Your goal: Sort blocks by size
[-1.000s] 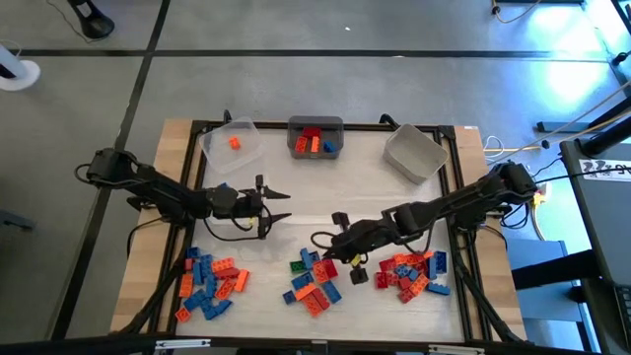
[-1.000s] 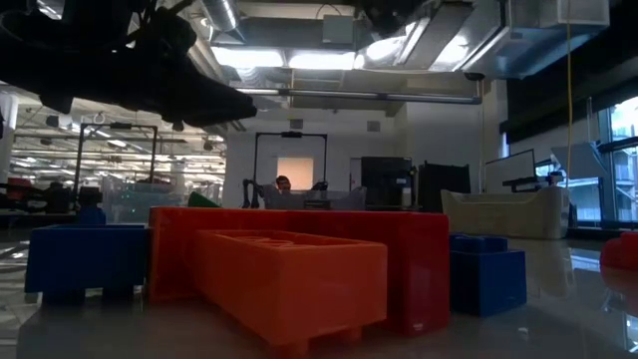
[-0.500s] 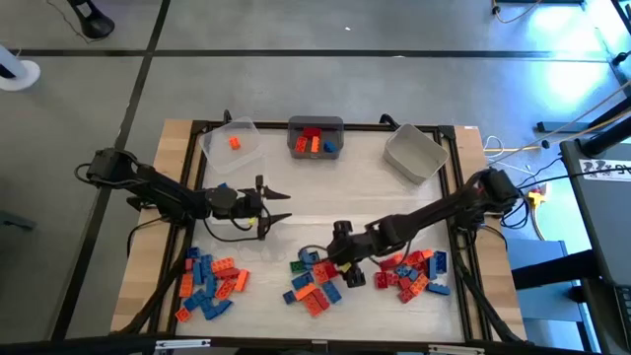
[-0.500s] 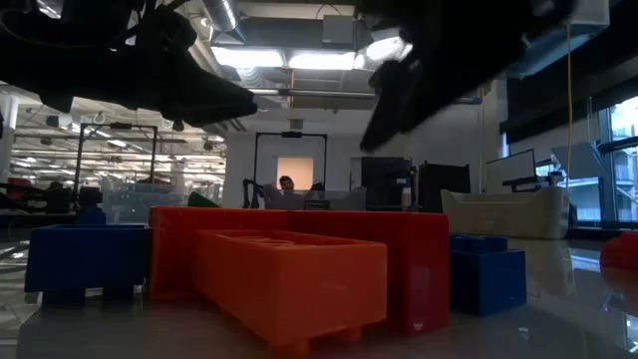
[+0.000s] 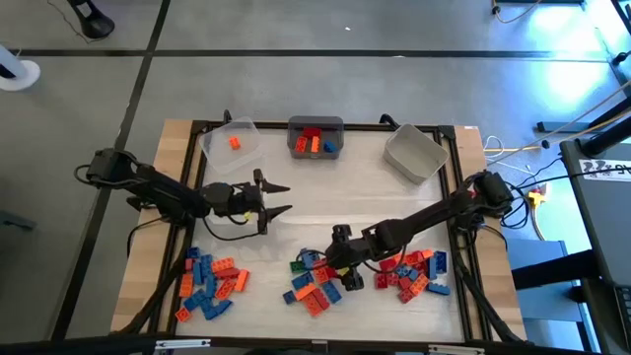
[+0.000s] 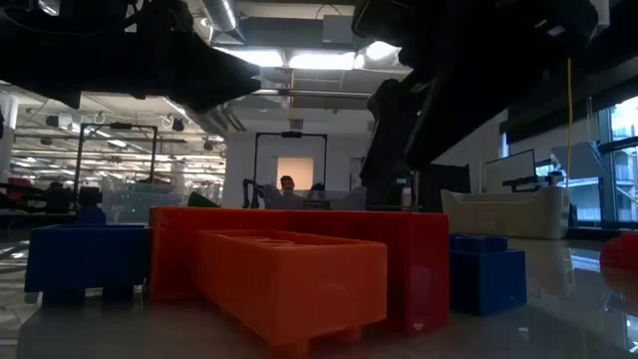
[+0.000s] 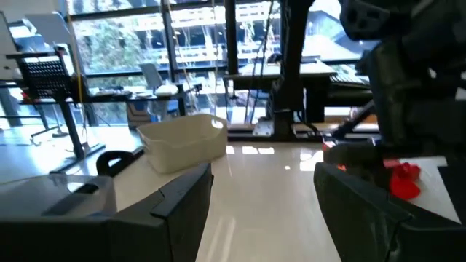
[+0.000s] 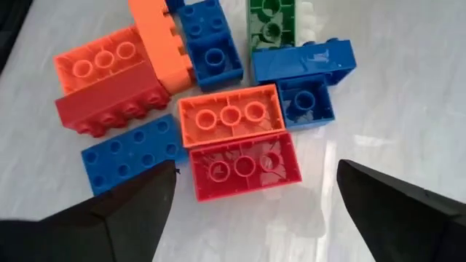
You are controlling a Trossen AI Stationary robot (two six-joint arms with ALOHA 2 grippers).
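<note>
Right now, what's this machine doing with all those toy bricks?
A two-armed robot is sorting the blocks by size. The right gripper hangs over the middle pile, jaws open and empty, above a red block and an orange block. The left gripper waits open over bare table. Three bins sit along the far edge: the clear bin holds one orange block, the middle bin several, the grey bin looks empty.

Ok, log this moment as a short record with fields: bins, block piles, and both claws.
bins: clear bin with one orange block; grey bin with red, orange and blue blocks; pale bin with no blocks showing
block piles: left pile, middle pile, right pile
left claw: open, holding nothing, above bare table
right claw: open, over the middle pile
</note>
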